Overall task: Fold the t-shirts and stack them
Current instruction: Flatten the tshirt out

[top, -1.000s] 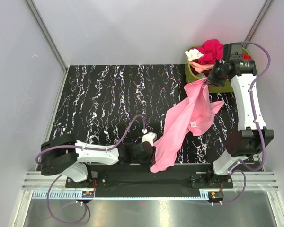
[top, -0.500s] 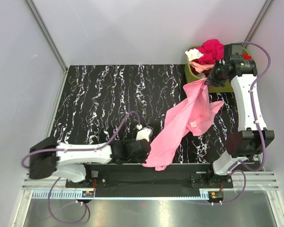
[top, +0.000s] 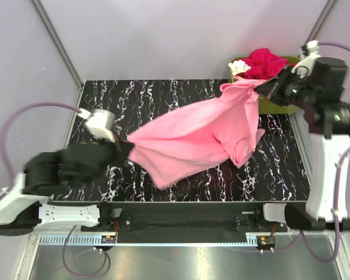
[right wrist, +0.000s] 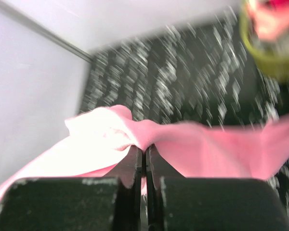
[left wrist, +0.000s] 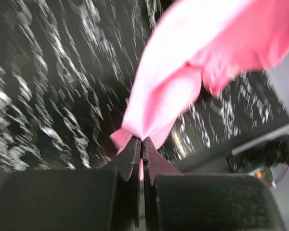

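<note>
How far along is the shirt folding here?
Done: no folded shirt or stack shows yet. In hand: the left pincer and right pincer each grip the pink shirt, stretched between them over the table. Left: folding it, then the shirts heaped in the green tub.

The table (top: 157, 102) was black with white veining (marble-like). An olive-green tub (top: 273, 106) stood on its far right corner; a pink t-shirt (top: 192, 137) stretched across the middle, contact unclear.

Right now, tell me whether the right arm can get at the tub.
Probably not freely. The tub sits just beside the right gripper, but that gripper is shut on the pink tee, which is stretched across to the left gripper.
</note>
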Controlling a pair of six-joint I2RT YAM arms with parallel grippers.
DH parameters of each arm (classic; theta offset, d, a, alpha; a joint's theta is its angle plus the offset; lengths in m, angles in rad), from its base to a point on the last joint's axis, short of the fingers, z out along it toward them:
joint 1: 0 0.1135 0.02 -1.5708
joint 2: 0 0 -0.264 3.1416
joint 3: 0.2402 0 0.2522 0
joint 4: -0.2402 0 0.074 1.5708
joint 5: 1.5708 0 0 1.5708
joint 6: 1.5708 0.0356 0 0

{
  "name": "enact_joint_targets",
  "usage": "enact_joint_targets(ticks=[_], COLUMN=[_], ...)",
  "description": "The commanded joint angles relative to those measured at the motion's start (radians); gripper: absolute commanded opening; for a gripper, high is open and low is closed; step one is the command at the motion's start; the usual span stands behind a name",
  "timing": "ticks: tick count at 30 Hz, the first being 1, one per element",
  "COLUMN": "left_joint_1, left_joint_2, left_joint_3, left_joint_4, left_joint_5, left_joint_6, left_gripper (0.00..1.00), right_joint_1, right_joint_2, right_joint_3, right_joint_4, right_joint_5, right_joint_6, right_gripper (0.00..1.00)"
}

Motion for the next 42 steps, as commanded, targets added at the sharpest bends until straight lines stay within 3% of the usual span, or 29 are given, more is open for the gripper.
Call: enact_joint_targets(ticks=[1,3,7,12,14,16,19,23,25,26,28,29,30,31,32,34,35,36,38,40,42], left_joint_1=[-0.003,-0.003,-0.003,-0.003,-0.003,-0.003,-0.003,0.002,0.046,0.156,0.389,0.653,0.772,0.89,1.086,1.227,1.314,1.348,1.372,1.372,1.372], left_joint_2=[-0.056,-0.067,-0.049,0.008,0.002,-0.012,-0.021,-0.019,-0.026,-0.003,0.054,0.124,0.16,0.21,0.337,0.507,0.706,0.8,0.996,1.057,1.042], left_joint_3=[0.199,0.311,0.489,0.659,0.627,0.52,0.349,0.212,0.118,0.094,0.081,0.07,0.051,0.052,0.078,0.188,0.365,0.448,0.646,0.698,0.681], left_joint_4=[-0.1,-0.067,0.004,0.006,0.067,0.183,0.392,0.559,0.63,0.606,0.503,0.456,0.467,0.469,0.46,0.374,0.257,0.206,0.111,0.098,0.102], left_joint_5=[-0.163,-0.144,-0.07,-0.082,-0.163,-0.325,-0.455,-0.51,-0.469,-0.426,-0.143,-0.011,0.178,0.282,0.366,0.522,0.557,0.658,0.706,0.709,0.732], left_joint_6=[0.225,0.361,0.586,0.702,0.78,0.864,1.014,1.124,1.152,1.141,1.009,0.962,0.895,0.856,0.816,0.699,0.644,0.597,0.587,0.59,0.57], left_gripper=[0.0,0.0,0.0,0.0,0.0,0.0,0.0,0.0,0.0,0.0,0.0,0.0,0.0,0.0,0.0,0.0,0.0,0.05,0.63,0.99,0.99], right_joint_1=[0.003,0.003,0.014,0.12,0.144,0.164,0.164,0.164,0.164,0.164,0.163,0.163,0.163,0.142,0.129,0.095,0.071,0.065,0.065,0.066,0.066], right_joint_2=[-0.214,-0.31,-0.338,-0.327,-0.3,-0.2,-0.042,0.221,0.312,0.411,0.533,0.687,0.767,0.917,0.975,1.041,1.053,1.047,0.986,0.898,0.847], right_joint_3=[0.055,0.068,0.211,0.3,0.328,0.363,0.388,0.412,0.435,0.467,0.58,0.649,0.718,0.853,0.89,0.879,0.854,0.833,0.771,0.696,0.653], right_joint_4=[0.222,0.291,0.252,0.285,0.289,0.263,0.243,0.212,0.2,0.189,0.13,0.089,0.053,0.008,0.018,0.101,0.129,0.146,0.19,0.238,0.232], right_joint_5=[-0.15,-0.129,-0.115,-0.112,-0.089,-0.066,-0.089,-0.094,-0.097,-0.112,-0.091,-0.069,-0.042,-0.017,-0.04,-0.087,-0.098,-0.095,-0.095,-0.121,-0.12], right_joint_6=[-0.02,-0.034,-0.104,-0.181,-0.207,-0.209,-0.17,-0.129,-0.115,-0.116,-0.101,-0.098,-0.092,-0.062,-0.034,0.052,0.074,0.097,0.095,0.092,0.063], right_gripper=[0.0,0.0,0.0,0.0,0.0,0.0,0.0,0.0,0.0,0.0,0.0,0.0,0.06,0.1,0.31,0.88,0.99,1.0,1.0,0.99,1.0])
